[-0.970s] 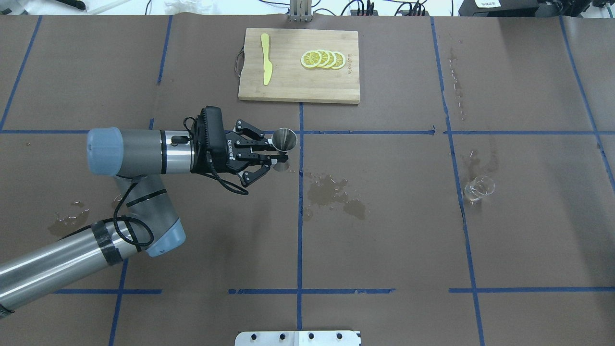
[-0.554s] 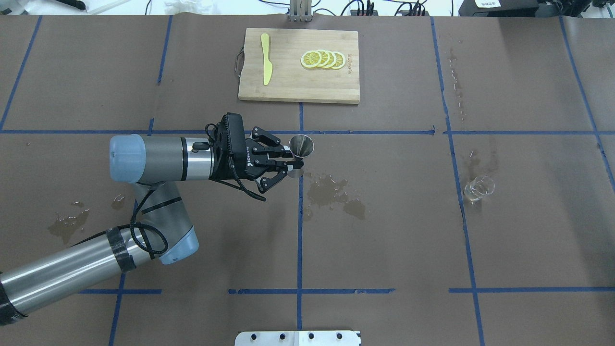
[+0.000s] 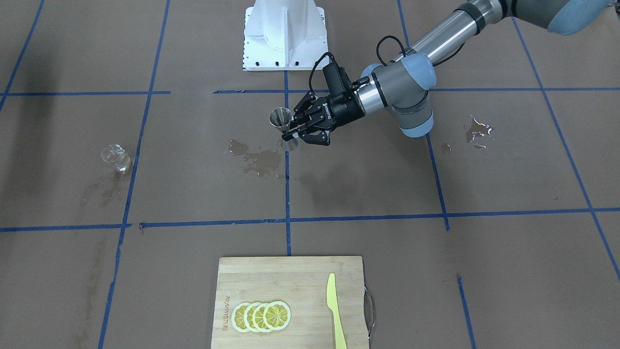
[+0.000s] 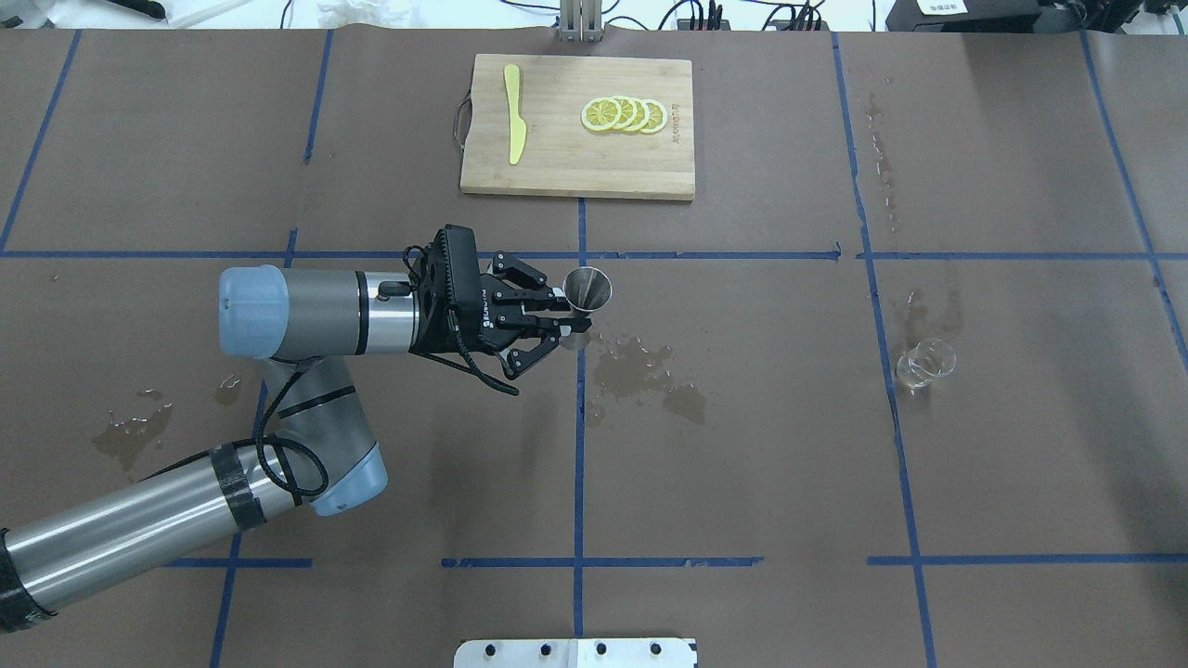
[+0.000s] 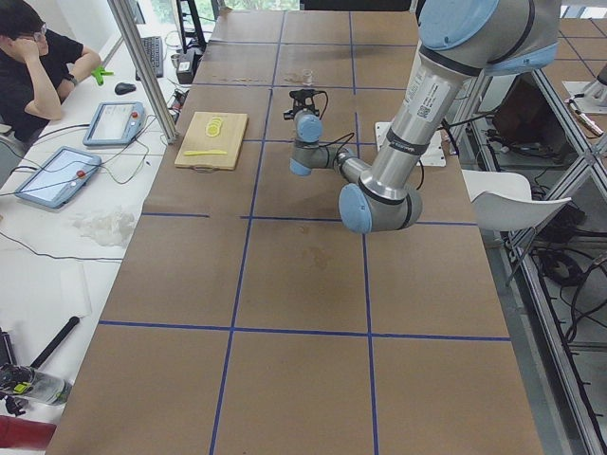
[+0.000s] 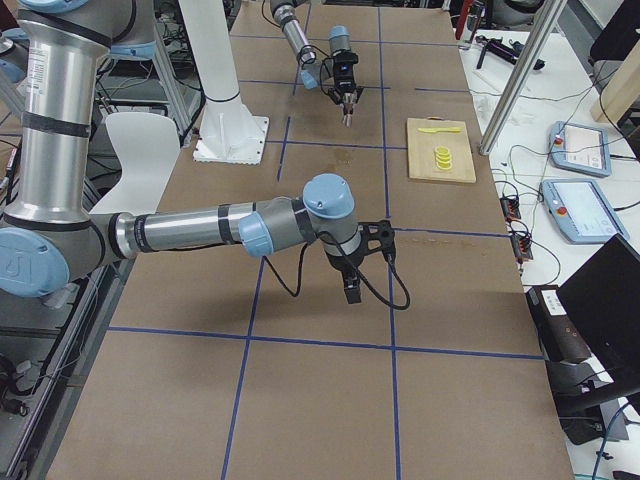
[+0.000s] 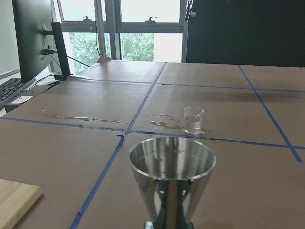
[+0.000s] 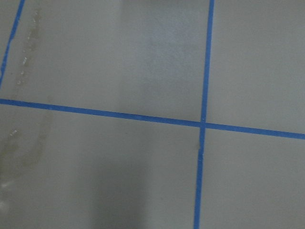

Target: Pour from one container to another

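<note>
A small steel jigger (image 4: 587, 288) stands upright just above the table's middle, with my left gripper (image 4: 566, 314) shut on its waist. From the front, the jigger (image 3: 281, 118) is left of the gripper (image 3: 292, 134). In the left wrist view the jigger (image 7: 171, 176) fills the foreground, open end up, and the small clear glass beaker (image 7: 193, 120) stands beyond it. The beaker (image 4: 925, 362) is far to the right on the table, apart from the jigger. My right gripper (image 6: 350, 288) points down at the table in the exterior right view only; it is open.
A wooden cutting board (image 4: 557, 172) at the far centre carries lemon slices (image 4: 624, 114) and a yellow knife (image 4: 514, 125). A wet stain (image 4: 640, 371) lies just right of the jigger, and another wet stain (image 4: 130, 427) lies at the left. The robot base plate (image 4: 575, 652) is at the near edge.
My left gripper has carried the jigger to the right and slightly nearer the robot, most of it in the first interval. The beaker has not moved.
</note>
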Robot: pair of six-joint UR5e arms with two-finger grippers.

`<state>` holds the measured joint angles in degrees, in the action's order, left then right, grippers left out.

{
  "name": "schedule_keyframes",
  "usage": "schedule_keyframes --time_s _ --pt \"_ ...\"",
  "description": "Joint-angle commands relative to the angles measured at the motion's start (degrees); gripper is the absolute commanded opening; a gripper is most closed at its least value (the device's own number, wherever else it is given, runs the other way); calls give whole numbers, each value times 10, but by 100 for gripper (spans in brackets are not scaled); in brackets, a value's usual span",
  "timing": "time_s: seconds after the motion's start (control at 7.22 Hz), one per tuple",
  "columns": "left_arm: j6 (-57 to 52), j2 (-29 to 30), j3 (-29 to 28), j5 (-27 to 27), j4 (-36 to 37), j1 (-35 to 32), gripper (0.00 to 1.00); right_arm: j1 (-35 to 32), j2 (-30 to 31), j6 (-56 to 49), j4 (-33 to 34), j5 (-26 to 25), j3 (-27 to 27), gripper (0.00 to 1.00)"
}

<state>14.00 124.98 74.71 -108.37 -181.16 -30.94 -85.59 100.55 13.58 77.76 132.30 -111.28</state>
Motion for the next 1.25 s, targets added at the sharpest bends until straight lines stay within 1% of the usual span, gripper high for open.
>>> schedule_keyframes --time_s 0.0,0.14,0.28,0.42,0.55,0.69,0.83,1.11 --pt "-1 0 0 0 -1 0 0 77 1 144 -3 -9 -76 100" --pt "-1 -1 0 1 -1 -1 0 127 1 219 -54 -23 -79 100" --pt "-1 -1 0 1 -1 -1 0 204 2 338 -127 -101 -80 100" --pt "-1 -1 0 1 -1 -1 0 273 2 419 -166 -171 -80 100" --pt "-1 -2 0 5 -1 -2 0 323 2 466 -189 -234 -81 100" --pt "-1 -3 0 5 -1 -2 0 360 2 498 -196 -289 -88 100" --pt "-1 -3 0 6 -1 -2 0 402 3 539 -197 -356 -101 100" --pt "-1 -3 0 10 -1 -2 0 514 8 582 -198 -539 -105 100"
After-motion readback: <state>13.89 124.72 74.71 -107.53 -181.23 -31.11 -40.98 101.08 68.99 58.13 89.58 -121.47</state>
